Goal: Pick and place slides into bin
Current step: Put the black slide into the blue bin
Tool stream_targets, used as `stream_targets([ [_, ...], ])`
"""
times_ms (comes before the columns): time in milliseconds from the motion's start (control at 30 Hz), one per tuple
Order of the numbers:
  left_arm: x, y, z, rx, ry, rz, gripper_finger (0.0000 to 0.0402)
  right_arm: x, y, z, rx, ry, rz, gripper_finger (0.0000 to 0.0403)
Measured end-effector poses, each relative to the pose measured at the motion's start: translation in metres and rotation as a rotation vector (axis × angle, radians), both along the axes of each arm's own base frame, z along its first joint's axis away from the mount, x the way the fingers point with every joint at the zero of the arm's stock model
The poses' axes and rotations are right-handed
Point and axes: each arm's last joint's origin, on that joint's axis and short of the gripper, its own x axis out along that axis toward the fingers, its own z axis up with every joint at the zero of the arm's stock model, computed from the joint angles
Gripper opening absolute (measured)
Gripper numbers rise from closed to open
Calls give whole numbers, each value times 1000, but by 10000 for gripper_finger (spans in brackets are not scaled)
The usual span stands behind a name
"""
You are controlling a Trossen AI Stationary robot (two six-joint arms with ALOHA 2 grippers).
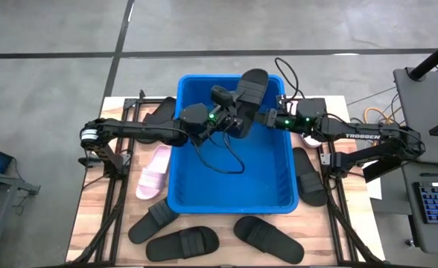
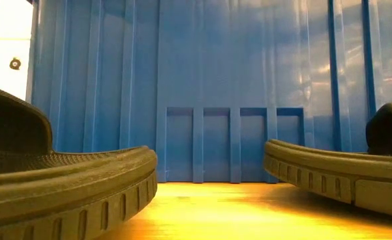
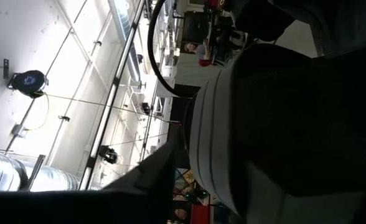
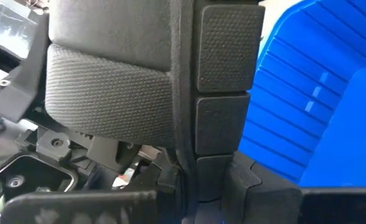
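Note:
A black slide (image 1: 252,83) is held up over the far end of the blue bin (image 1: 230,199), tilted, with its toe past the far rim. My right gripper (image 1: 262,117) comes in from the right and is shut on this slide, whose ribbed sole fills the right wrist view (image 4: 114,99). My left gripper (image 1: 226,113) reaches in from the left, right beside the same slide, which also shows in the left wrist view (image 3: 282,124). Whether the left gripper touches it is hidden. The bin's floor is bare. My right gripper pinches the black slide at the edge of its sole (image 4: 184,163), between its two fingers. The fingers come roughly level from the table's right side. The slide stands tilted above the bin's far end, lifted clear of the floor and rim.
A pink slide (image 1: 153,171) and a black one (image 1: 159,112) lie left of the bin. A black slide (image 1: 309,176) and a pink one (image 1: 309,139) lie on its right. Three black slides (image 1: 182,242) lie along the near edge; two of these slides (image 2: 63,180) show at the sides of the low view.

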Motion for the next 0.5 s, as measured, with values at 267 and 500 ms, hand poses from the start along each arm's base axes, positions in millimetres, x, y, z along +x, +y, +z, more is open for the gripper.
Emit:
stream_targets([
  [267, 0, 0, 0, -60, -57, -3, 9, 0, 1, 1, -17, -4, 9, 53],
  [500, -1, 1, 1, -67, -69, 25, 2, -1, 0, 2, -57, 3, 5, 61],
])
